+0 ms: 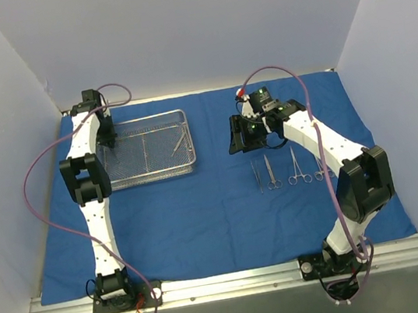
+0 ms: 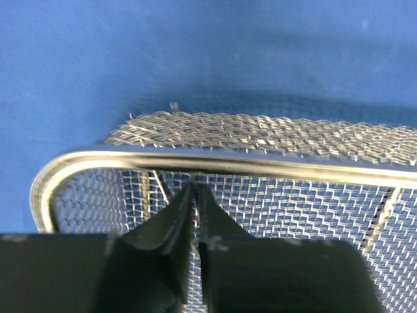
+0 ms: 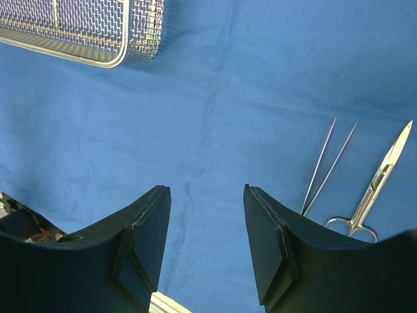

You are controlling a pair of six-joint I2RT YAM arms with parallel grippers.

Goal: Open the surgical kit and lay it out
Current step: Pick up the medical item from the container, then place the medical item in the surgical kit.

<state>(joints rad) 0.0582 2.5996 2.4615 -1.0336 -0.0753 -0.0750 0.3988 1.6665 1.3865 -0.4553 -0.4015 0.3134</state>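
The royal-blue cloth wrap (image 1: 203, 220) lies spread flat over the table. At its back left stands the silver wire-mesh tray (image 1: 148, 118) with one thin instrument (image 1: 178, 141) still lying inside. My left gripper (image 2: 195, 189) is closing on another thin instrument inside the tray's left end. Several ring-handled instruments (image 1: 271, 172) lie in a row on the cloth at centre right. My right gripper (image 3: 207, 190) hangs open and empty above bare cloth, left of the forceps (image 3: 329, 166) and the scissors (image 3: 381, 176).
White walls close the workspace on three sides. An aluminium rail (image 1: 228, 283) carrying both arm bases runs along the near edge. The tray's corner (image 3: 143, 32) shows at the upper left of the right wrist view.
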